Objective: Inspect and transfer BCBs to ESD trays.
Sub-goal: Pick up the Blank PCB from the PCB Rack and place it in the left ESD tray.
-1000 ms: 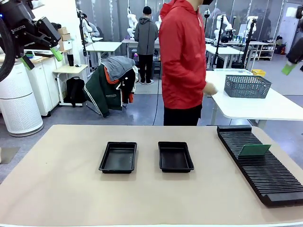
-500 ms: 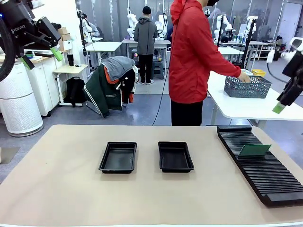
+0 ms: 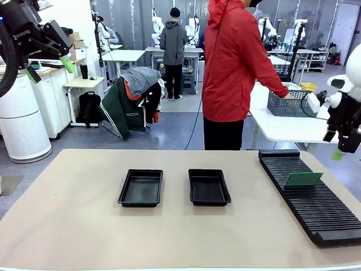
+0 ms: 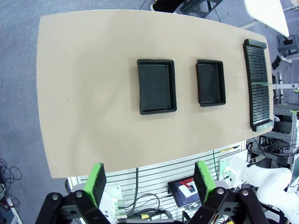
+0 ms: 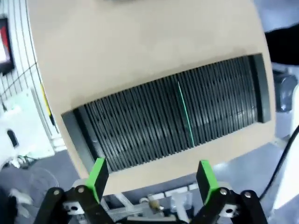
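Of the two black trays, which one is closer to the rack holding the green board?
The right tray, beside the rack where the board stands. The left tray lies beyond it, farther from the rack.

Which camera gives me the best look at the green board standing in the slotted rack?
The front view: the BCB shows its broad face, standing upright in a slot of the rack. The right wrist view looks down on it edge-on, a thin green line. The left wrist view shows a tiny far-off sliver.
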Available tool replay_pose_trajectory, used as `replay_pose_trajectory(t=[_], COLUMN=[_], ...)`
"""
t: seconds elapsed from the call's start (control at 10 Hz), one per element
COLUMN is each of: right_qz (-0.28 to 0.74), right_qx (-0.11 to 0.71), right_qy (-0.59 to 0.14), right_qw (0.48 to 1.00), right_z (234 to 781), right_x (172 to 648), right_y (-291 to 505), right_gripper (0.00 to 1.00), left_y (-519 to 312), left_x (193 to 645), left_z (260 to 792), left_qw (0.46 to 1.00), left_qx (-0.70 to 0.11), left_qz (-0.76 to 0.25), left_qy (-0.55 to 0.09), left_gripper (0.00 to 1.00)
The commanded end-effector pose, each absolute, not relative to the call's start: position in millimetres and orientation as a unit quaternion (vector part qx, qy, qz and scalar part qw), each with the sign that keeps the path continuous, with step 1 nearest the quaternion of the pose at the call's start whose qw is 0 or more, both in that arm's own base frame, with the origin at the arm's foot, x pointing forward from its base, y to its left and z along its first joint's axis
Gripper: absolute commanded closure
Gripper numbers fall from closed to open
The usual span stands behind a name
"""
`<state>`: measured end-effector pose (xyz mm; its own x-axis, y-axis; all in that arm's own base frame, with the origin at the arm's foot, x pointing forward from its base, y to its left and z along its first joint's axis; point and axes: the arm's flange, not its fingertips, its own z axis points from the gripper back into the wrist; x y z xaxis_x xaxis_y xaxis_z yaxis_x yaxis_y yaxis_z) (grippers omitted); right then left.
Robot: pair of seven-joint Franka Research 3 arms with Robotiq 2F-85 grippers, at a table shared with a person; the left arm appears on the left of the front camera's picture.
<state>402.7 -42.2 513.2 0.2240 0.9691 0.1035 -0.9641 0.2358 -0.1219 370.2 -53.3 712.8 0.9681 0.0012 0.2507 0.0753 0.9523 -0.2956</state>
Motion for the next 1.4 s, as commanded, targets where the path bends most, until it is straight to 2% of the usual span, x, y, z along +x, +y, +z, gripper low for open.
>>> replay_pose_trajectory(t=[0.0, 0.5, 1.3], right_qz=[0.659, 0.706, 0.716], right_qx=[-0.037, -0.049, -0.049], right_qy=[-0.078, -0.082, -0.114], right_qw=[0.747, 0.702, 0.687], right_z=[484.0, 417.6, 360.8], right_x=[413.0, 433.7, 467.8], right_y=[-53.1, -57.2, -53.7], right_gripper=[0.00, 0.00, 0.00], left_y=[-53.4, -53.4, -53.4], left_x=[370.2, 370.2, 370.2], left_z=[712.4, 712.4, 712.4], left_qw=[0.980, 0.980, 0.980], left_qx=[-0.155, -0.155, -0.155], left_qz=[-0.019, -0.019, -0.019], left_qy=[-0.125, -0.125, -0.125], left_gripper=[0.00, 0.00, 0.00])
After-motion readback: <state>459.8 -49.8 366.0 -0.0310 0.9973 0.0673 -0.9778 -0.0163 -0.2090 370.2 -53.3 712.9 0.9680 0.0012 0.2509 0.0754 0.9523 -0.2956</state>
